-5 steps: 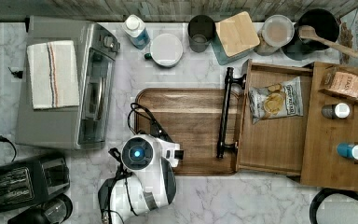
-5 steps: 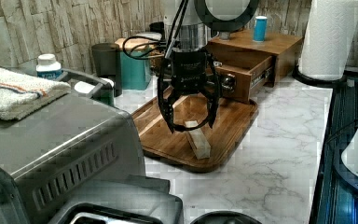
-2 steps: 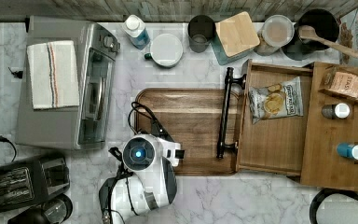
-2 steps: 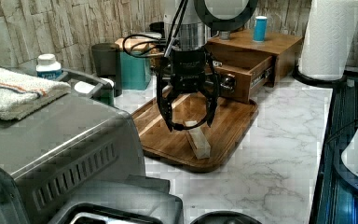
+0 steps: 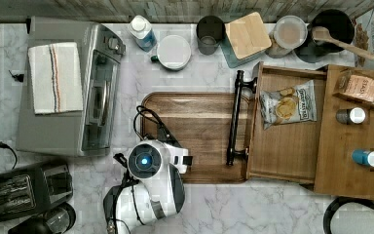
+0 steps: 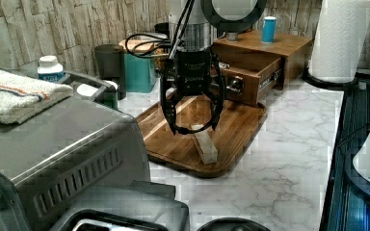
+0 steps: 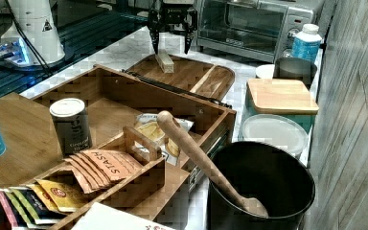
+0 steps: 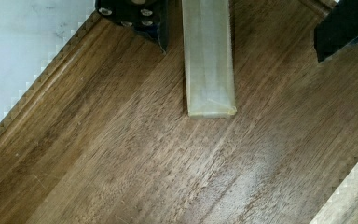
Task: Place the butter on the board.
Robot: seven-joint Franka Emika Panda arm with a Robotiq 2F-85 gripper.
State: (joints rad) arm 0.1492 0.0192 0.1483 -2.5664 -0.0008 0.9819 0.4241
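Note:
The butter [image 6: 205, 144], a pale wrapped stick, lies flat on the dark brown board [image 6: 236, 130] near its corner by the toaster oven. My gripper [image 6: 192, 126] hangs open just above it, a finger on either side and neither one touching. In the right view the butter [image 7: 165, 61] rests on the board [image 7: 206, 76] under the open gripper [image 7: 171, 48]. The wrist view shows the butter [image 8: 208, 60] on the wood grain [image 8: 121, 154] between my two black fingertips [image 8: 154, 23]. In the top view my arm covers that corner of the board [image 5: 199, 122].
A silver toaster oven [image 5: 73, 92] with a towel on top stands at the top view's left of the board. An open wooden drawer box [image 5: 282, 141] holds a chip bag, its black handle [image 5: 234, 119] at the board's edge. Jars and canisters line the back wall.
My gripper has stayed above the butter with its fingers open. The butter stays where it lay on the board.

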